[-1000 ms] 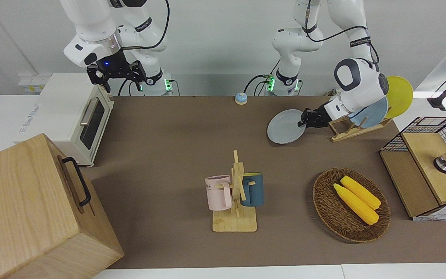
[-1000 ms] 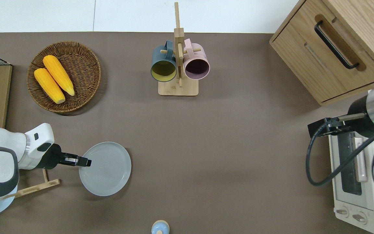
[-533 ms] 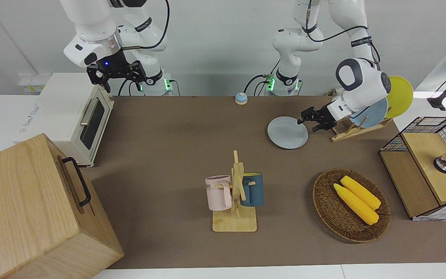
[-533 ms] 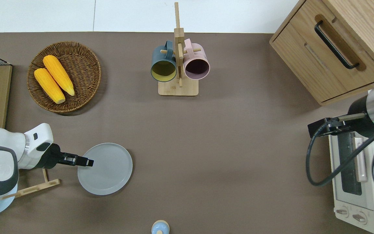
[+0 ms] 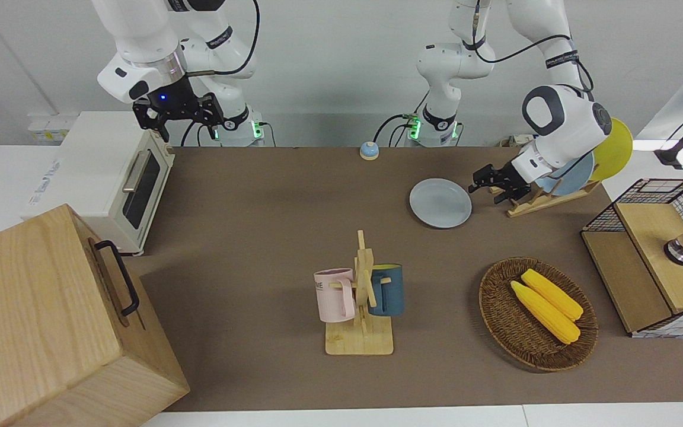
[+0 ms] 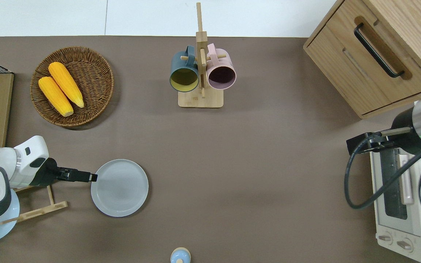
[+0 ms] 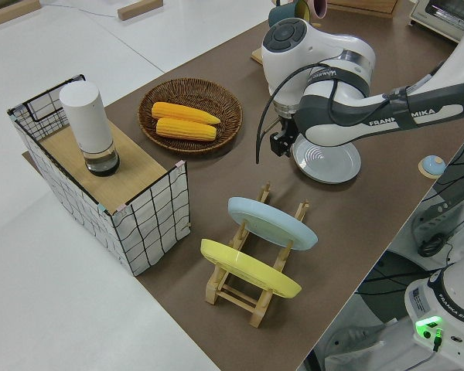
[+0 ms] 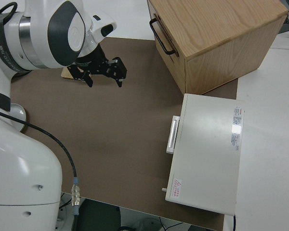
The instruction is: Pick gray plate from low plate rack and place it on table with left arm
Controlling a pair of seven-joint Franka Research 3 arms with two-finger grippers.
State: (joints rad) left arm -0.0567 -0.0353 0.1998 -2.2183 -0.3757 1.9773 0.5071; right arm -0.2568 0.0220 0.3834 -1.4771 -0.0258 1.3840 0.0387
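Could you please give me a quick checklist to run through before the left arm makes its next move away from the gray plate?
1. gray plate lies flat on the table: ok.
2. left gripper is open and off the plate's rim: ok.
3. Plate sits clear of the low plate rack: ok.
4. light blue plate and yellow plate rest in the rack: ok.
5. right gripper parked: ok.
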